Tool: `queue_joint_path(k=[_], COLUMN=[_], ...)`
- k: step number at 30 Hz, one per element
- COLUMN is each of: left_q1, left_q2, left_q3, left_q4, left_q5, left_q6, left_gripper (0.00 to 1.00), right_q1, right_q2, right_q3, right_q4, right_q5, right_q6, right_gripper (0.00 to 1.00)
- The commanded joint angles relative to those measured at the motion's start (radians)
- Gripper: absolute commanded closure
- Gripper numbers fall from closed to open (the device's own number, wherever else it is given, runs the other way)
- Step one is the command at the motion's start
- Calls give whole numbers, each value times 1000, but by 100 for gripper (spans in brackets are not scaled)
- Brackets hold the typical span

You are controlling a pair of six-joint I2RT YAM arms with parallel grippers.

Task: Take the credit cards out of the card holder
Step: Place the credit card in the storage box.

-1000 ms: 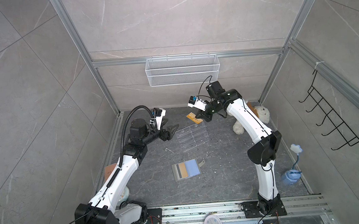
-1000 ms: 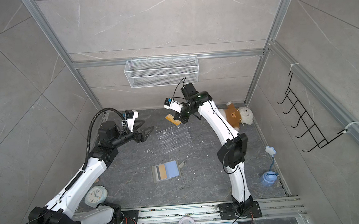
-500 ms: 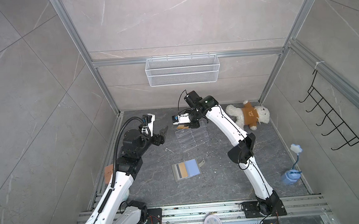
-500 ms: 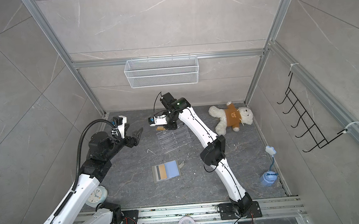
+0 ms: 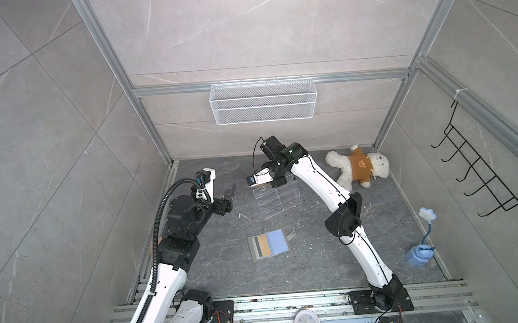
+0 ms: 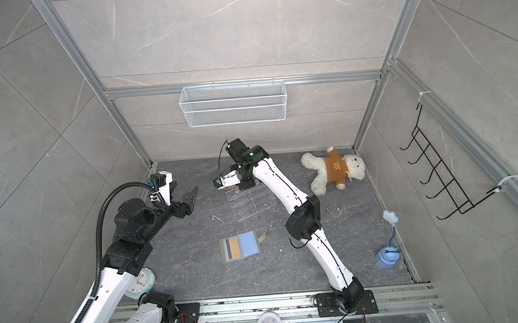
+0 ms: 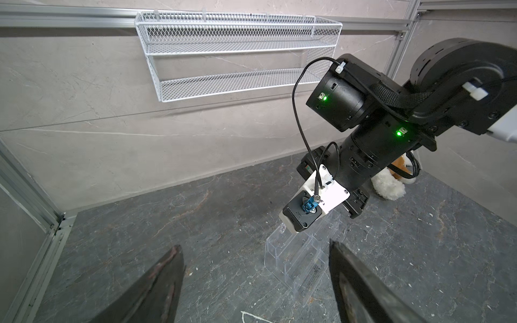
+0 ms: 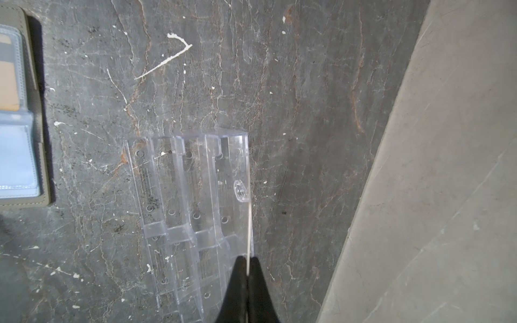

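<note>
Right claw (image 8: 247, 268) pinches one credit card (image 8: 248, 223) edge-on above the clear stand (image 8: 181, 195) (likely for slotting); left claw (image 7: 254, 247), at its nine o'clock, gapes empty.

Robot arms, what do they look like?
Both arms have white tube-shaped links with chunky black joints. The left arm carries a ribbed black hose; the right arm shows small green lights. The left gripper and right gripper have pointed black fingers.
</note>
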Motion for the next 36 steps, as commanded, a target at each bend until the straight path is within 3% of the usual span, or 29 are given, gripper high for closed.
queue_joint_path(k=[1, 36], left_q1=[3, 4], left_q2=[-5, -21], left_q3=[15, 0], left_q4=[6, -2], left_q5=[-5, 39], left_q6=[29, 41], left_gripper=[18, 18], right_q1=[10, 32], right_q2=[33, 39], right_q3=[-16, -113], right_q4=[2, 62], right_q5=[6, 45], right_q6=[-28, -57], right_gripper=[100, 100])
